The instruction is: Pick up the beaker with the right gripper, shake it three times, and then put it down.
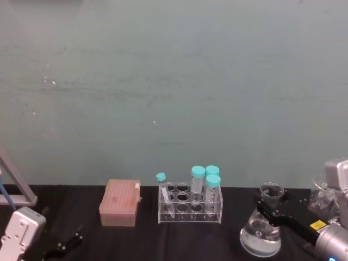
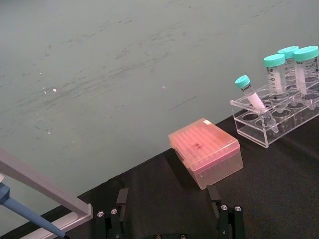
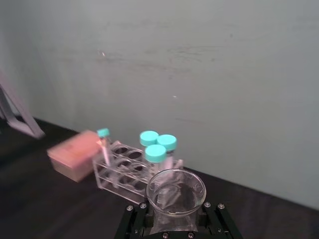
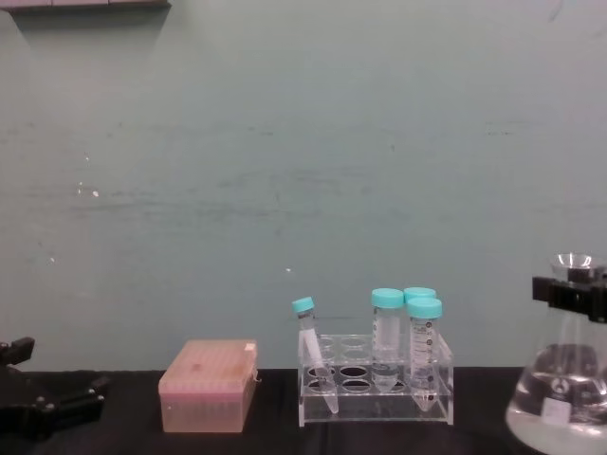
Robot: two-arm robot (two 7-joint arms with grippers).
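Observation:
The beaker (image 1: 261, 237) is a clear conical flask with liquid in its wide base, at the right end of the black table. My right gripper (image 1: 270, 210) comes in from the right and sits shut on the beaker's narrow neck just under the flared rim. In the chest view the black clamp (image 4: 574, 296) crosses the beaker (image 4: 566, 398) at the neck. The right wrist view looks down into the beaker's mouth (image 3: 176, 191) between the fingers (image 3: 134, 211). I cannot tell whether its base touches the table. My left gripper (image 1: 68, 243) rests open low at the left.
A clear rack (image 1: 190, 211) with several teal-capped tubes stands left of the beaker. A pink tip box (image 1: 119, 204) sits further left. Another glass vessel (image 1: 323, 198) is behind my right arm. A grey stand (image 1: 16, 185) leans at the far left.

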